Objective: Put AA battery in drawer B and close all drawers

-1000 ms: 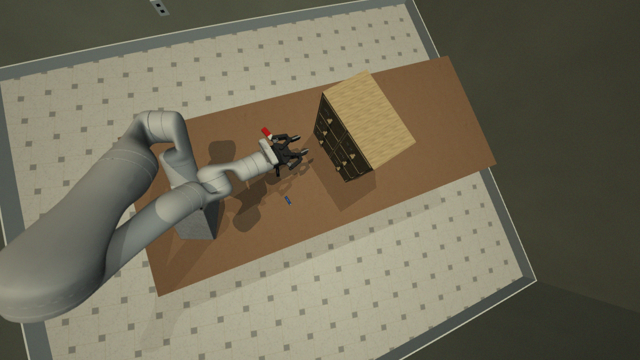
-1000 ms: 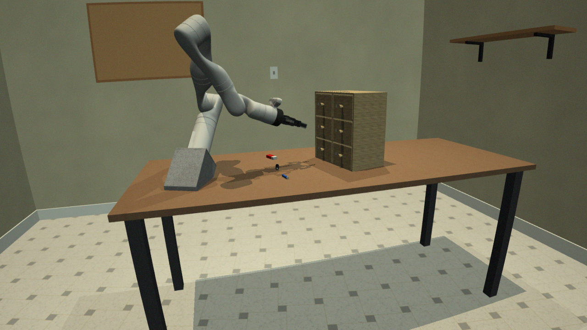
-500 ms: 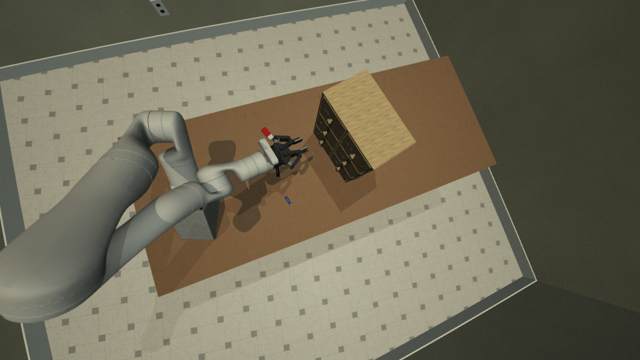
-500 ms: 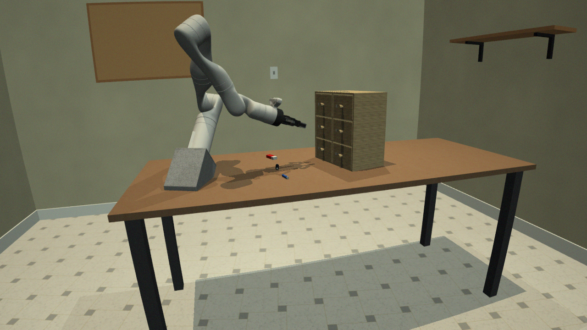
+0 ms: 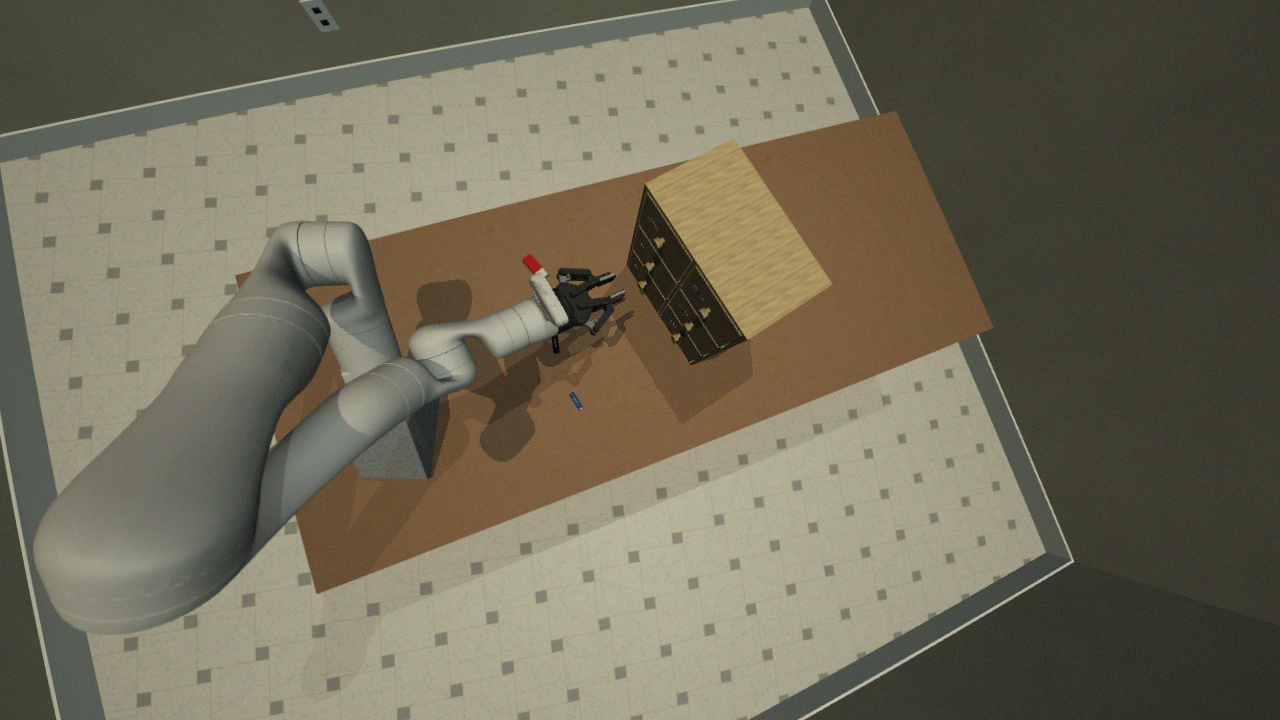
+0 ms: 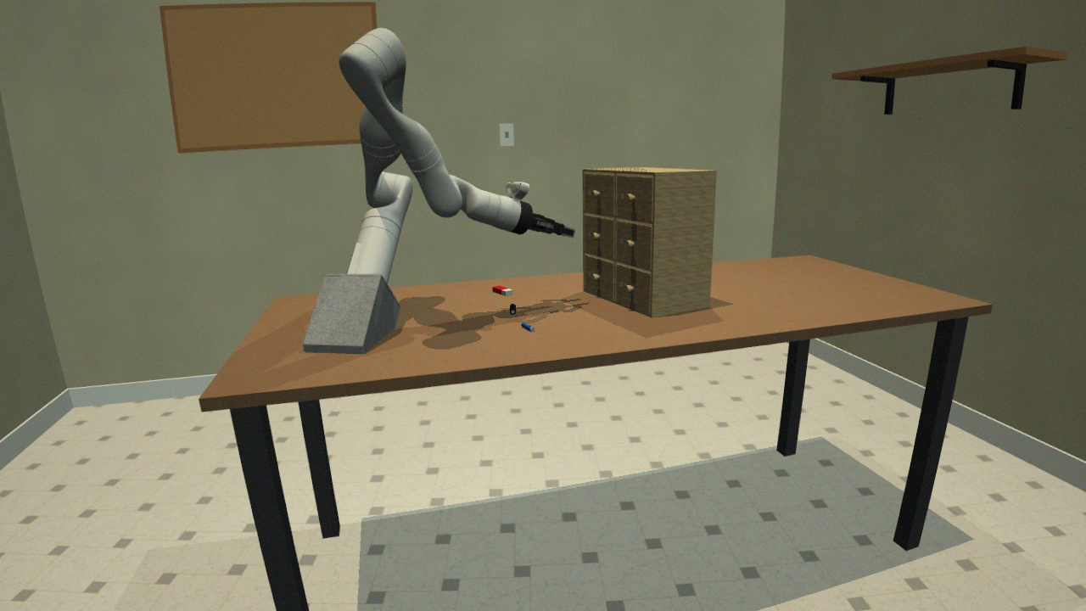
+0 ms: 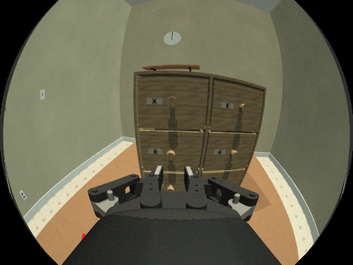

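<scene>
The blue, stick-shaped battery (image 5: 575,401) (image 6: 528,327) lies on the brown table (image 5: 895,232) (image 6: 835,296) (image 7: 55,224), out in front of the tall wooden chest (image 5: 738,237) (image 6: 683,235) (image 7: 187,114), with a small black round thing (image 6: 512,309) and a red-and-white block (image 5: 533,265) (image 6: 501,290) (image 7: 84,236) farther back. The black claw (image 5: 618,285) (image 6: 569,232) (image 7: 173,172) is partly spread with nothing in it, up above the table, with a little open room between its tips and the chest's front. Past that gap, drawer B (image 5: 650,266) (image 6: 603,244) (image 7: 189,156) looks pushed in, and its knob sticks out.

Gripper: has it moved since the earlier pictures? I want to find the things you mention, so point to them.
Yes: in the exterior view, the gripper (image 5: 617,285) (image 6: 572,232) (image 7: 173,172) has moved closer to the chest (image 5: 751,223) (image 6: 683,243) (image 7: 191,88), which stands where it did.
</scene>
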Controlling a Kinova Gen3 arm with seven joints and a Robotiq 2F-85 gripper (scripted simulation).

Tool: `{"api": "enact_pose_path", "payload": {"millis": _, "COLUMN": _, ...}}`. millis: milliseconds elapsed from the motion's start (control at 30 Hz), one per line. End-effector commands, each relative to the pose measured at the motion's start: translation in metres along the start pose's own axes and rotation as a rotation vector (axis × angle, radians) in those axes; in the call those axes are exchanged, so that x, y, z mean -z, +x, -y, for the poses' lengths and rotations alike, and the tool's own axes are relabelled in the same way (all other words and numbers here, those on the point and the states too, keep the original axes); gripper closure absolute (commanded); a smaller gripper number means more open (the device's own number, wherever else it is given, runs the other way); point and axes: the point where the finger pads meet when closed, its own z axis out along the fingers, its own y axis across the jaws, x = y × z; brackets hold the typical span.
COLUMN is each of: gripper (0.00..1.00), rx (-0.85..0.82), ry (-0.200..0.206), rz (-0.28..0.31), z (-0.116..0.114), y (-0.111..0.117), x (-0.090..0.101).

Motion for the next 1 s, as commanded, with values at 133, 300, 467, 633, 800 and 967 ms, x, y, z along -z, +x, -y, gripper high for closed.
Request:
{"api": "enact_pose_path", "payload": {"millis": 133, "gripper": 0.67, "rx": 0.002, "ry": 0.016, "rz": 0.010, "z": 0.006, "y": -0.003, "x": -0.026}}
{"api": "enact_pose_path", "payload": {"millis": 300, "gripper": 0.67, "rx": 0.002, "ry": 0.016, "rz": 0.010, "z": 0.006, "y": -0.003, "x": -0.035}}
{"api": "enact_pose_path", "payload": {"millis": 467, "gripper": 0.67, "rx": 0.002, "ry": 0.016, "rz": 0.010, "z": 0.006, "y": -0.002, "x": -0.046}}
{"api": "enact_pose_path", "payload": {"millis": 633, "gripper": 0.67, "rx": 0.002, "ry": 0.016, "rz": 0.010, "z": 0.006, "y": -0.002, "x": -0.049}}
{"api": "enact_pose_path", "payload": {"millis": 800, "gripper": 0.67, "rx": 0.002, "ry": 0.016, "rz": 0.010, "z": 0.006, "y": -0.002, "x": -0.049}}
{"api": "enact_pose_path", "payload": {"millis": 967, "gripper": 0.67, "rx": 0.002, "ry": 0.016, "rz": 0.010, "z": 0.006, "y": -0.002, "x": -0.049}}
